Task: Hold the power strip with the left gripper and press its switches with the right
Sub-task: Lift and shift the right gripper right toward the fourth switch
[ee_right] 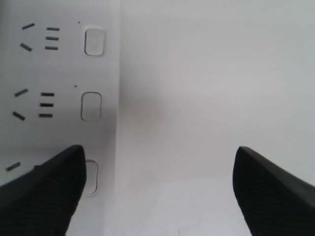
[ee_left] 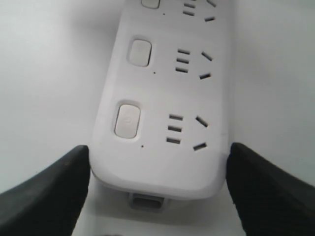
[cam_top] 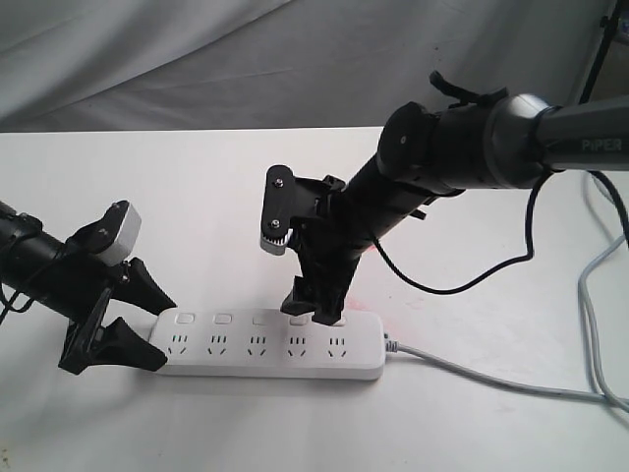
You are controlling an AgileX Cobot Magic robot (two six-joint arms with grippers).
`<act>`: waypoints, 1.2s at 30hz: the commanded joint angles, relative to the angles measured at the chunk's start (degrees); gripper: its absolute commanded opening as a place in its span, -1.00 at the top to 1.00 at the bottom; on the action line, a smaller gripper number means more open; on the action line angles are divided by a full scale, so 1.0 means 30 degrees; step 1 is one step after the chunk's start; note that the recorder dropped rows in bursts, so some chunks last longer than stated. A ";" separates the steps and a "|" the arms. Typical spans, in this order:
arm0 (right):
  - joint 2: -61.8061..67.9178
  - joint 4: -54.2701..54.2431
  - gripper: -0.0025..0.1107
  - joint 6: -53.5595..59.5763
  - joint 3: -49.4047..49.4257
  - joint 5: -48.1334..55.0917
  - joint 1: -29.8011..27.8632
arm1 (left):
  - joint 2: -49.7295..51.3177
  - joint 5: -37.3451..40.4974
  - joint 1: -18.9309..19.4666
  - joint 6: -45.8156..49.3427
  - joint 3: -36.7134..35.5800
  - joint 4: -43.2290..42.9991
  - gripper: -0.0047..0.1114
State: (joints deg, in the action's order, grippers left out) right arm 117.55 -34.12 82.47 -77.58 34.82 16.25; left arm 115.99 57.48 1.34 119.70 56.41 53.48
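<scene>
The white power strip lies flat on the white table, its grey cable leaving the right end. My left gripper is shut on the strip's left end. In the left wrist view its black fingers press both long sides of the power strip, beside the end switch. My right gripper hangs open over the strip's right part. One of its fingertips is above the row of switches near the cable end. In the right wrist view that finger partly covers a switch; the other finger is over bare table.
A black cable loops from the right arm through the air above the table. More grey cables trail along the table's right edge. A grey cloth backdrop hangs behind the table.
</scene>
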 commanded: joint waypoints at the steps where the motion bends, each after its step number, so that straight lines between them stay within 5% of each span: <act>1: 0.0278 -0.0153 -0.37 0.0210 0.0101 -0.0382 -0.0063 | 0.0015 -0.0193 -0.0093 0.0115 0.0082 0.0002 0.52; 36: 0.1845 0.3063 -0.37 -0.0167 0.0065 0.0990 -0.0063 | 0.0015 -0.0193 -0.0093 0.0115 0.0082 0.0002 0.52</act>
State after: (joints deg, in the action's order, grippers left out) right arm 120.92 -29.80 80.76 -78.39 36.07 16.03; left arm 115.99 57.48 1.34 119.70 56.41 53.48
